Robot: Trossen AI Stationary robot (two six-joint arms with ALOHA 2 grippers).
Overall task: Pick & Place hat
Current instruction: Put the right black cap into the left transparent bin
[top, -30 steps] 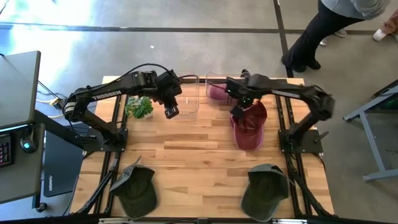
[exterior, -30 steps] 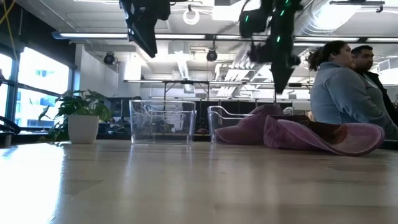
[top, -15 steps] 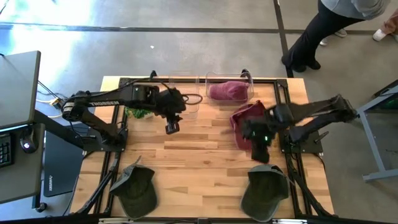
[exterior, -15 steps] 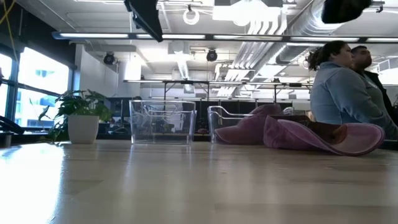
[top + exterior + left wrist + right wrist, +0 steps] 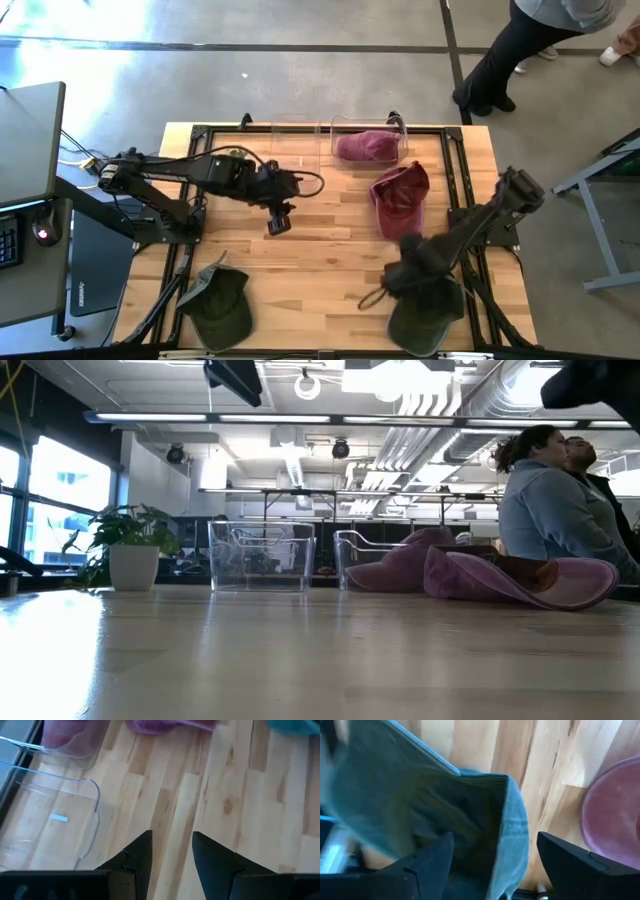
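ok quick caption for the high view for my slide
Right gripper open over a green cap; maroon caps lie beside and inside a clear bin.

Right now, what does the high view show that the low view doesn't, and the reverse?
Only the high view shows two green hats, one near the left arm's base and one under the right hand, whose fingers stand open, plus the left hand over bare wood. Only the low view shows a potted plant and people's faces behind the table. Both show the maroon hat on the table and another in a clear bin.
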